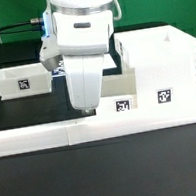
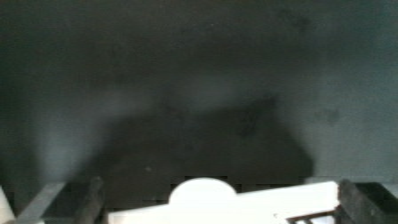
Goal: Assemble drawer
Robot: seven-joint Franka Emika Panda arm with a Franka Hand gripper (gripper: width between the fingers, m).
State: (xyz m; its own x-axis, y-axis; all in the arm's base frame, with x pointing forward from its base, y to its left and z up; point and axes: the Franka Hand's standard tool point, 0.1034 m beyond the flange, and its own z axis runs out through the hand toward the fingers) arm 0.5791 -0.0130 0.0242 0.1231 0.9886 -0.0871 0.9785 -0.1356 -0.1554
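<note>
While the fingers (image 2: 77,203) stand wide apart, a white part with a round knob (image 2: 201,190) sits between them. I see a thin dark gap only on the wrist view's left of it, so I read the gripper (image 2: 222,205) as spread around the part and not yet pinching it. I take that part for the drawer (image 1: 122,90). In the exterior view it rests on the table (image 1: 27,111) right against the case (image 1: 164,61), on the exterior view's left of it. The arm's own hand hides the fingertips there. A second drawer (image 1: 23,81) lies well apart toward the exterior view's left, and a white rail (image 1: 140,122) runs along the front. My judgement is that I am at the grasp, early in the job, with neither drawer housed. Next I need to close squarely, then lift and line the drawer up with the case opening, which I cannot see from here.
</note>
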